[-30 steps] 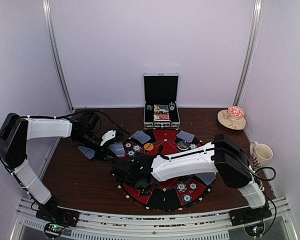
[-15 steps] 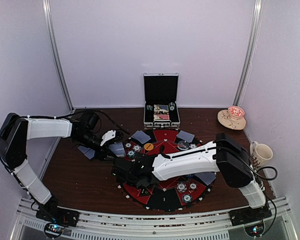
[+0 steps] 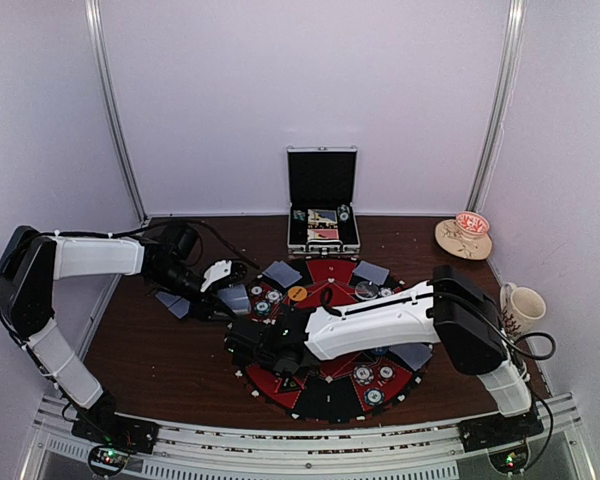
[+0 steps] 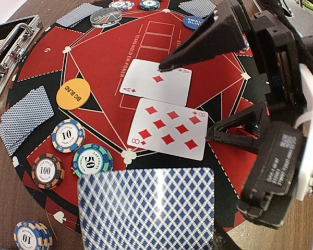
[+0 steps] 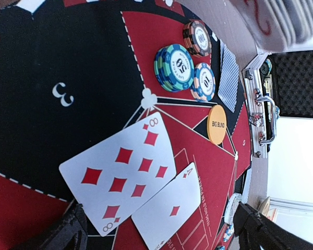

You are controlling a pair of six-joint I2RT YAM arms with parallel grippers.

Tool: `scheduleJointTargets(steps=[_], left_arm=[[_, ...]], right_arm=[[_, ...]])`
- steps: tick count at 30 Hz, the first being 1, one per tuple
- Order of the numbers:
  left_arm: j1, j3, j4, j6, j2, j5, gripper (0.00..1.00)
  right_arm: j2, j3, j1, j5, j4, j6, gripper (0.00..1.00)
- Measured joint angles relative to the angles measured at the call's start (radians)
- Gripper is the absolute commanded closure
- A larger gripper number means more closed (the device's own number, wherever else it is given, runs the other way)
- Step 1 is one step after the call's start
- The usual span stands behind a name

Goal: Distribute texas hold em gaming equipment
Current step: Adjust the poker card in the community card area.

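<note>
Two face-up cards, the eight of diamonds [image 4: 169,129] and the ace of diamonds [image 4: 156,82], lie edge to edge on the left part of the round red-and-black mat [image 4: 109,47], with the ace on the side towards the mat's middle. The right gripper [image 4: 184,101] hangs low over them with its jaws spread wide and holding nothing: one black finger [image 4: 198,44] points at the ace's corner and the other sits just beside the eight's edge. Just on the far side of the cards is an orange disc [image 4: 73,93] marked Big Blind. Left of it are three small piles of chips [image 4: 68,136] marked 10, 50 and 100, and a fan of face-down cards [image 4: 25,119] on the mat's rim. A dark dealer disc [image 4: 105,16] and a blue disc [image 4: 194,22] lie further right. The left gripper [image 3: 223,285], at the mat's left edge, is clamped on a blue-backed stack of cards [image 4: 148,208], which hides its fingers in the wrist view. The mat sits on a brown table [image 3: 160,350]. An open metal case [image 3: 323,240] stands at the far edge, a tan dish [image 3: 465,235] at the far right and a mug [image 3: 520,305] near the right edge.
</note>
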Motion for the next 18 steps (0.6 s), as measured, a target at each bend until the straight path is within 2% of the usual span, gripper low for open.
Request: scheduleJointTargets(steps=[14,18], left_arm=[[0.001,0.000,0.001,0.000,0.000,0.003,0.55],[0.001,0.000,0.000,0.000,0.000,0.004,0.55]], right_arm=[[-0.001,-0.003,-0.029,0.021,-0.013,-0.004,0.00],[-0.064,-0.090,-0.031,0.004,0.028,0.000,0.00]])
